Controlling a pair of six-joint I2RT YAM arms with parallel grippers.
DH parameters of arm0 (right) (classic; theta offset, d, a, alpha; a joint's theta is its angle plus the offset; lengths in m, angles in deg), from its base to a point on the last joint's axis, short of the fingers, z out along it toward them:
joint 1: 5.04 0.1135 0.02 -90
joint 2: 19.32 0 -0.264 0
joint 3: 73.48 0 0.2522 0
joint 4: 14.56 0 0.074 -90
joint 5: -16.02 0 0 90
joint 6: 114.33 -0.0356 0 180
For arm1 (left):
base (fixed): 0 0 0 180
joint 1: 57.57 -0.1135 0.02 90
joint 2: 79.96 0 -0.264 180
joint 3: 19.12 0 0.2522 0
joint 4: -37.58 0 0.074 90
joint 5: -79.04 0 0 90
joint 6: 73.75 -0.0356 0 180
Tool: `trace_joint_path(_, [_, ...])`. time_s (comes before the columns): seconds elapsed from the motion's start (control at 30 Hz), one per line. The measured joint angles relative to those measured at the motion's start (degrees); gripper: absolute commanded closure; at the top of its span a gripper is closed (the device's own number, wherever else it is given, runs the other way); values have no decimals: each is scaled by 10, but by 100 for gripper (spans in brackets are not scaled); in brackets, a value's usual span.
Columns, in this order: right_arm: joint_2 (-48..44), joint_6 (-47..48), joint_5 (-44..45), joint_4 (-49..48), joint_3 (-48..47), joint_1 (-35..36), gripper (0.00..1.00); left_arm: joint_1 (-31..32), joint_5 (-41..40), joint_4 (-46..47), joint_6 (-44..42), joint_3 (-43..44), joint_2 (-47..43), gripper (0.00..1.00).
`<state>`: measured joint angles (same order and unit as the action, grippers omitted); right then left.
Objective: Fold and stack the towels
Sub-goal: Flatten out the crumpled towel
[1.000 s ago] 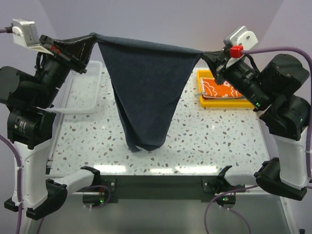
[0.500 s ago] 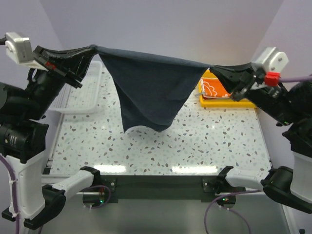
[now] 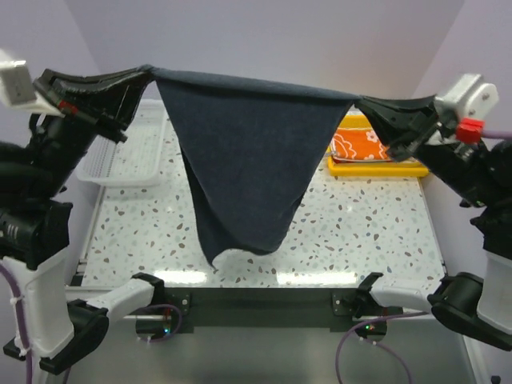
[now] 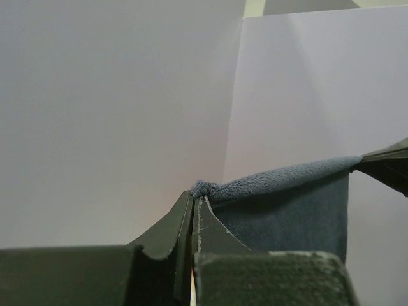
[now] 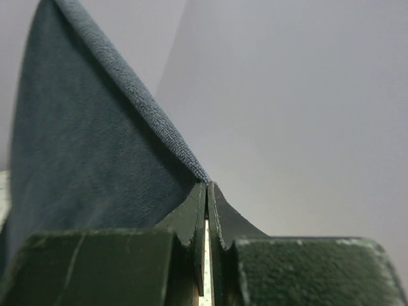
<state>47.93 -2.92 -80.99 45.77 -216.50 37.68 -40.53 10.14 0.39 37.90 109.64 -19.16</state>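
Note:
A plain dark blue-grey towel [image 3: 248,152] hangs in the air, stretched by its top edge between both grippers; its lower corner hangs near the table's front edge. My left gripper [image 3: 146,72] is shut on the towel's left top corner [image 4: 203,189]. My right gripper [image 3: 360,101] is shut on the right top corner [image 5: 203,180]. An orange towel with white prints [image 3: 364,147] lies folded in the yellow tray [image 3: 376,169] at the right. The striped and teal towels are out of view.
A white mesh basket [image 3: 120,156] stands at the table's left, behind the left arm. The speckled tabletop [image 3: 360,232] lies below the hanging towel. Plain walls stand behind.
Both grippers have moved further apart and the towel is pulled tauter along its top edge. Its lower corner now hangs lower and nearer the front edge.

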Motion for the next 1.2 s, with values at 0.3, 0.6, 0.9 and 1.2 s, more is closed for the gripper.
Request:
trace_joint_path(0.3, [147, 60, 172, -98, 35, -47, 100, -2, -145, 4, -16, -14, 190, 100])
trace_joint_path(0.6, [466, 29, 99, -148, -45, -195, 100, -57, -233, 16, -32, 13, 486, 100])
trace_joint_path(0.9, [584, 22, 28, -179, -19, -209, 100, -100, -187, 54, -26, -9, 637, 100])
trace_joint_path(1.2, [588, 10, 3, -196, 108, -211, 100, -102, -136, 77, -16, -97, 647, 100])
